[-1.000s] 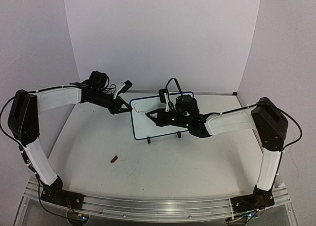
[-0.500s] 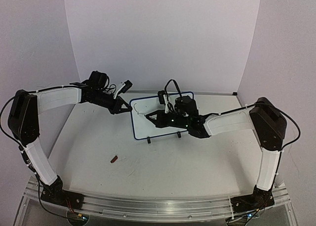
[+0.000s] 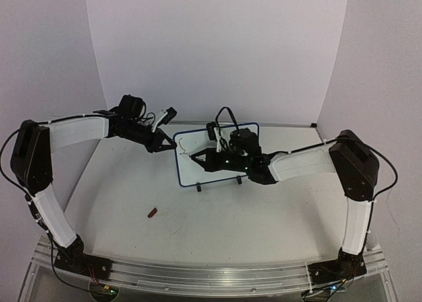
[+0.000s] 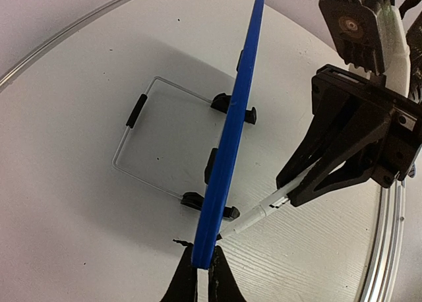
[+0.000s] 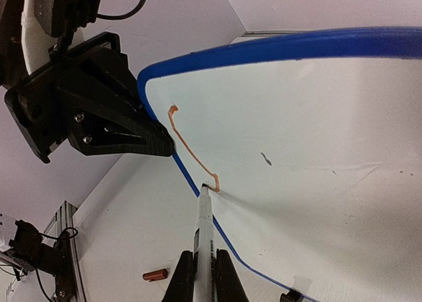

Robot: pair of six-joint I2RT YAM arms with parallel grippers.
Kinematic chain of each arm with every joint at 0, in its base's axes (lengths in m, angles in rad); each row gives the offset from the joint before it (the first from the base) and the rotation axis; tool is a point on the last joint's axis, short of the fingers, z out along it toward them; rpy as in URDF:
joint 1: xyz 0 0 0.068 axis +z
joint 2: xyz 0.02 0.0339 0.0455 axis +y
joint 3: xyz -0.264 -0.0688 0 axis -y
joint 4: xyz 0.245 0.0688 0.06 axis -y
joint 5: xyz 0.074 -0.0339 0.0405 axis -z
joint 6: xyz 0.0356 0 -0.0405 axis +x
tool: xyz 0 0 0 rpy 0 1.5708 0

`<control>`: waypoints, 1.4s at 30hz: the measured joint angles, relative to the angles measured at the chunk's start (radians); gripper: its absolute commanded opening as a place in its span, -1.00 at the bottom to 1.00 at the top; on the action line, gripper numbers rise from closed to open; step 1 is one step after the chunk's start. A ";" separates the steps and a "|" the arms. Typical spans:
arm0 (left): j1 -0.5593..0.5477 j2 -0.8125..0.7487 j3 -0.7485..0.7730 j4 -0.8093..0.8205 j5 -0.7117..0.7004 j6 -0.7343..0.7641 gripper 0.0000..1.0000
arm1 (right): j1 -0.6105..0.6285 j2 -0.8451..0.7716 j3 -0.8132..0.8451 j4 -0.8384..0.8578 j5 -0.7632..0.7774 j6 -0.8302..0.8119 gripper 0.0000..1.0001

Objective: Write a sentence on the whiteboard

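The whiteboard [image 3: 191,173], white with a blue frame, stands tilted on two black feet at the table's middle. My left gripper [image 3: 165,144] is shut on its upper left corner; in the left wrist view the blue edge [image 4: 231,137] runs up from between the tips of the left gripper [image 4: 204,269]. My right gripper [image 5: 204,275] is shut on a white marker [image 5: 206,229]. The marker tip touches the board [image 5: 316,130] at the lower end of the sentence [image 5: 188,150], a single thin orange stroke near the left edge.
An orange marker cap [image 3: 153,213] lies on the table to the front left of the board. A wire stand [image 4: 142,144] props the board from behind. White walls close the table at the back and sides.
The right gripper has slid left and slightly down across the board with the marker. The left arm and the board have stayed still.
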 measured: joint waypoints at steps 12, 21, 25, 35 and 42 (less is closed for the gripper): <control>-0.004 0.010 0.001 0.016 0.015 0.000 -1.00 | 0.000 -0.194 -0.052 -0.035 -0.035 -0.014 -1.00; -0.004 0.012 0.001 0.019 0.017 0.000 -1.00 | -0.009 -0.302 -0.058 -0.101 -0.040 -0.082 -1.00; -0.004 0.012 0.001 0.019 0.017 0.000 -1.00 | -0.014 -0.272 -0.061 -0.132 -0.042 -0.095 -1.00; -0.004 0.012 0.001 0.019 0.017 0.000 -1.00 | -0.015 -0.166 -0.030 -0.191 0.005 -0.115 -1.00; -0.004 0.012 0.001 0.019 0.017 0.000 -1.00 | -0.015 -0.136 0.003 -0.195 0.046 -0.120 -1.00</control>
